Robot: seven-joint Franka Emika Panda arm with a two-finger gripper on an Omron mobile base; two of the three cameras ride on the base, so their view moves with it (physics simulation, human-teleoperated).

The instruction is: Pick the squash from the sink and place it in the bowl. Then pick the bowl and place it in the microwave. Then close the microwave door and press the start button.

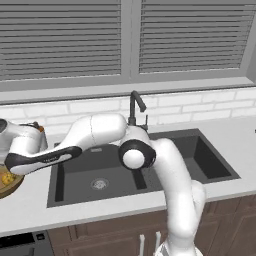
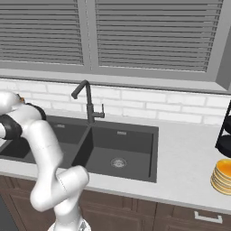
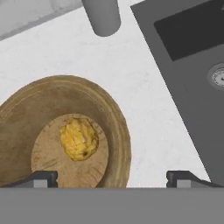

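**Squash in bowl, first step looks done**

Squash [image 3: 79, 138] sits loose on the flat bottom of the bowl [image 3: 114, 131], roughly centred, nothing pinching it. Gripper [image 3: 111, 177] hangs above the bowl with its fingers spread wide, one tip over the bowl floor, the other out past the rim over the counter [image 3: 144, 87]. Bowl rests on the counter just left of the sink [image 1: 145, 175], near the basin edge but not touching it. Both basins look empty apart from the drains.

Left to do, by my read: grab the bowl, carry it to the microwave, shut the door, hit start. Bowl rim is wide and shallow, so a rim pinch seems the likely grip. Squash could roll if the bowl tilts.
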